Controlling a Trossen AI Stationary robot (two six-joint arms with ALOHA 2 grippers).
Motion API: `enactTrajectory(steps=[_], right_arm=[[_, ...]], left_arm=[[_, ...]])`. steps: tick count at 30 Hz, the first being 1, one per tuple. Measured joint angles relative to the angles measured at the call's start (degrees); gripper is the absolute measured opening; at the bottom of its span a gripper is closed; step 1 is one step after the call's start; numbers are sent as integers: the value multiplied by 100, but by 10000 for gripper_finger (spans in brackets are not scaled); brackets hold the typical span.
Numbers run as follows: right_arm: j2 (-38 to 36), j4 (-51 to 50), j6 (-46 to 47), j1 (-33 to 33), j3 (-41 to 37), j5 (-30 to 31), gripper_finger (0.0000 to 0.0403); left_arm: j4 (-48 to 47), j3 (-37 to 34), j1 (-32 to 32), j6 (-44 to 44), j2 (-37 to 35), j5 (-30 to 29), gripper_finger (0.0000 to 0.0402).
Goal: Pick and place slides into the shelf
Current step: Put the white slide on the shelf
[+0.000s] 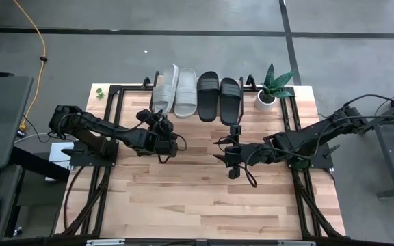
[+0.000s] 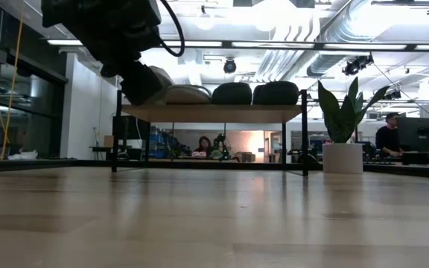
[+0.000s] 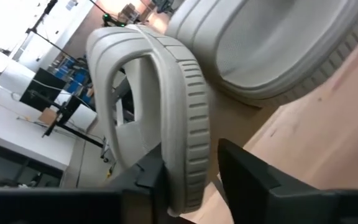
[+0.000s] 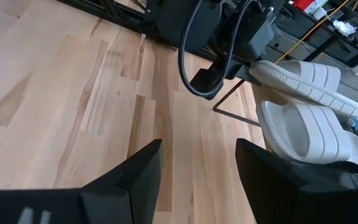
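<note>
The low light-wood shelf on thin dark metal legs (image 1: pixel 204 109) is holding all four slides, so the task is looking nearly done. Two black strap sandals (image 1: pixel 218 97) and one light grey sandal (image 1: pixel 185 91) are lying flat, long axes running away from the grippers. The last grey sandal (image 1: pixel 163 89) is standing tilted on edge, heel between the left gripper (image 1: pixel 161 123)'s narrowly parted fingers (image 3: pixel 253 180). The right gripper (image 1: pixel 232 152) is waiting with fingers half open, short of the shelf.

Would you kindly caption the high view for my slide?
Left gripper at a tilted grey slide on the shelf; right gripper waits open.
</note>
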Motion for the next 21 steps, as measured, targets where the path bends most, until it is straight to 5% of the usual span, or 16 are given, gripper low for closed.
enactTrajectory(steps=[12, 21], right_arm=[[0, 0, -26, 0, 0, 0, 195], [0, -2, -26, 0, 0, 0, 195]], left_arm=[[1, 446, -2, 298, 0, 402, 220], [-52, 479, -2, 334, 0, 440, 254]])
